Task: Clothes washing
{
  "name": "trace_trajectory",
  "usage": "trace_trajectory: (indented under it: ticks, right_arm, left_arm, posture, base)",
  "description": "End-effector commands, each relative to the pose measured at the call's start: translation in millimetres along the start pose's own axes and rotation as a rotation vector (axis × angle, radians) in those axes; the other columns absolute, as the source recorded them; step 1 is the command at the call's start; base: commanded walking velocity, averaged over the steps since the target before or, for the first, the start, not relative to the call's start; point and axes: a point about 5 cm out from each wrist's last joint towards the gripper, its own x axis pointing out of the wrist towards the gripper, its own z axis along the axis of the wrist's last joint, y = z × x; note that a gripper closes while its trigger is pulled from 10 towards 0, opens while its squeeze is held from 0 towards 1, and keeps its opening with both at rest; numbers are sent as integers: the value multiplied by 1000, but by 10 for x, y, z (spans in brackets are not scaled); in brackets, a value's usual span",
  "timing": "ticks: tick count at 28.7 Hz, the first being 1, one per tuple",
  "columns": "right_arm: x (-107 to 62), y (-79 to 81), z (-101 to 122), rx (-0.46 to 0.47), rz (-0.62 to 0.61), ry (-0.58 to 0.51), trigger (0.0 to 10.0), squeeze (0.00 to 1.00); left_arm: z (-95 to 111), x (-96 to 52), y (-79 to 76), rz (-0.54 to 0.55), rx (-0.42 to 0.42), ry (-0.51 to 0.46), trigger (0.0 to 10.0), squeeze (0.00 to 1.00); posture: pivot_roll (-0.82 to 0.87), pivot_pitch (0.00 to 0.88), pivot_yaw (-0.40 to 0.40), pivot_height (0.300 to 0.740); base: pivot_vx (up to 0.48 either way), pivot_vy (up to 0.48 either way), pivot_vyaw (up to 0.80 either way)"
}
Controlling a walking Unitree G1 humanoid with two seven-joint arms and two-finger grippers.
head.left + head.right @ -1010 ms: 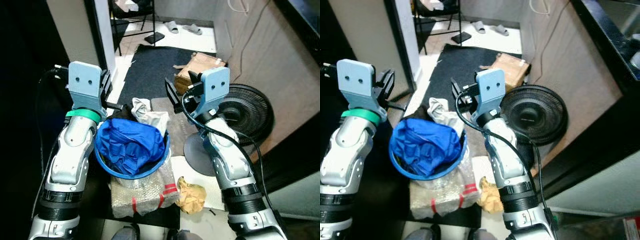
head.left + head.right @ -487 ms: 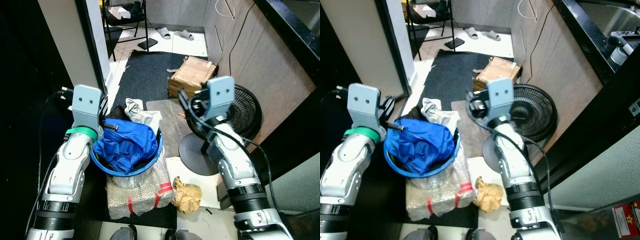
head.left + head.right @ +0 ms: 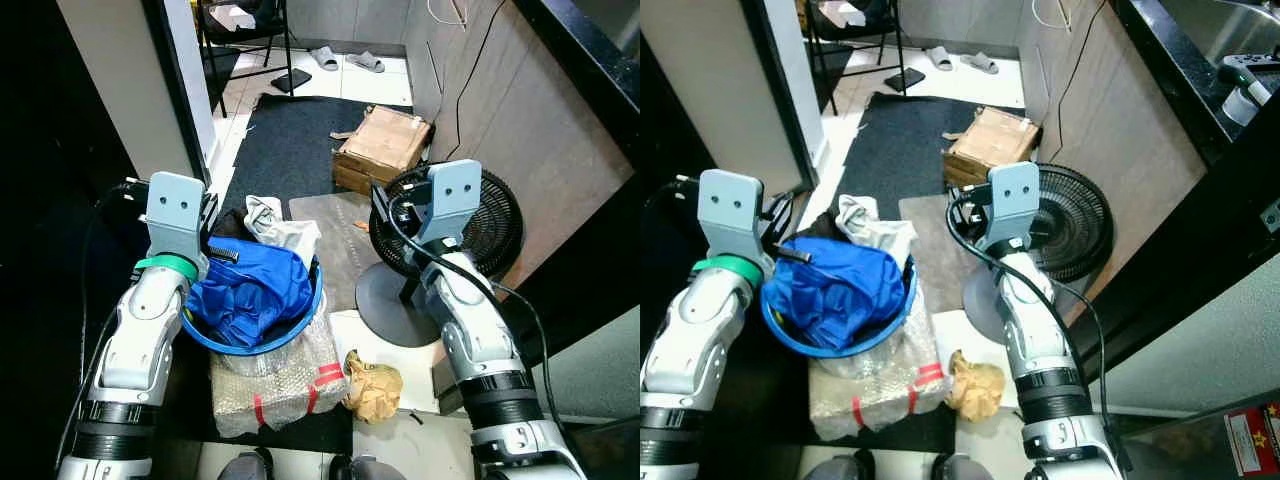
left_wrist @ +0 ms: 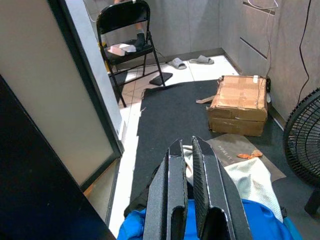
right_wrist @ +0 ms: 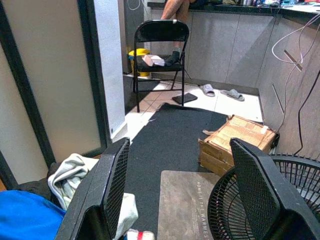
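One blue basket (image 3: 306,322), one blue garment (image 3: 252,290), one fan (image 3: 497,222). Mat (image 5: 192,192) reads "HOME IS THE WARMES". Left end effector (image 4: 189,165) narrow, empty; right end effector (image 5: 180,195) wide.

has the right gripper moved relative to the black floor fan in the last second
Yes. The right gripper was left of the round black floor fan, over the grey mat; now it overlaps the fan's left edge, so it shifted toward the fan.

Looking down from the head at the blue basket (image 3: 255,300); looking forward from both wrists, low and near, sharing the cardboard box (image 4: 240,104) and dark mat (image 5: 172,135).
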Motion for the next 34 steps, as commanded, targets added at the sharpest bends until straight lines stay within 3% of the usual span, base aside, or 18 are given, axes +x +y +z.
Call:
trace_trajectory:
  ticks: [1,10,34]
  right_arm:
    - [2,7,-28,5,0,5,10000,0]
    - [11,19,-20,7,5,1,10000,0]
    - [15,41,-23,10,22,-4,10000,0]
  left_arm:
    - [-18,4,-6,-1,0,0,10000,0]
    - [-23,6,-4,2,0,-2,10000,0]
    - [-27,3,8,15,4,-1,10000,0]
  posture:
    - [26,81,9,665]
    - [25,75,8,650]
    - [23,85,6,560]
  base:
    - [0,0,0]
    - [0,0,0]
    - [0,0,0]
